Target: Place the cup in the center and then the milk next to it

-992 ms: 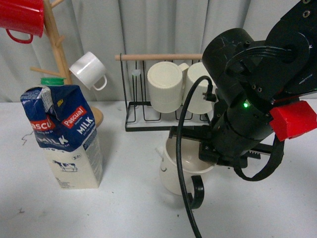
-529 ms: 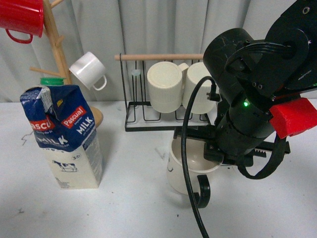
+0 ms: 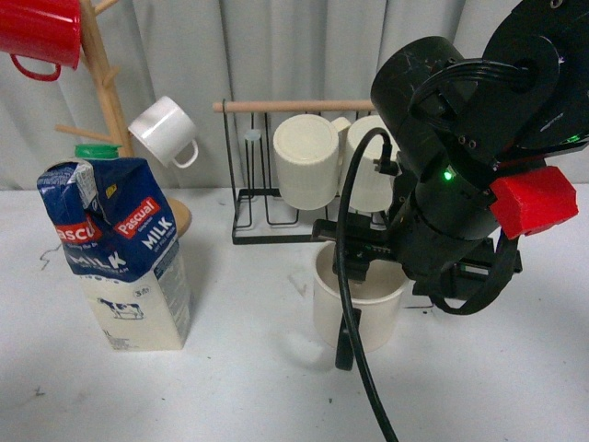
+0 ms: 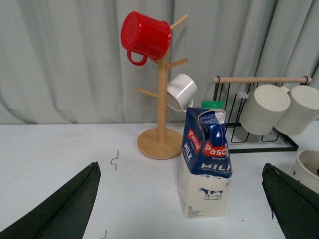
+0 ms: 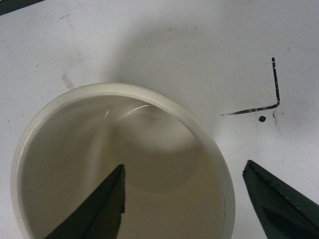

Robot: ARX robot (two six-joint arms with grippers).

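Note:
The cup (image 3: pixel 359 308) stands upright on the white table, its dark handle (image 3: pixel 345 352) facing the front edge. My right gripper (image 5: pixel 184 167) hangs open over it, one finger above the cup's (image 5: pixel 99 92) inside and the other outside the rim. A black corner mark (image 5: pixel 273 97) of the center lies on the tabletop just beside the cup. The milk (image 3: pixel 124 253) stands upright at the left, well apart from the cup. My left gripper (image 4: pixel 180 167) is open and held back from the milk (image 4: pixel 207 169), with nothing between its fingers. The cup (image 4: pixel 308 169) shows at that view's edge.
A wooden mug tree (image 3: pixel 110 92) behind the milk carries a red mug (image 3: pixel 37 32) and a small white cup (image 3: pixel 166 131). A wire rack (image 3: pixel 276 216) with ribbed cream mugs (image 3: pixel 308 161) stands behind the cup. A black cable (image 3: pixel 354 378) hangs in front of the cup.
The cup was tilted under my right gripper and drifting right. Now it stands upright, with its handle turned toward the front. The milk has not moved.

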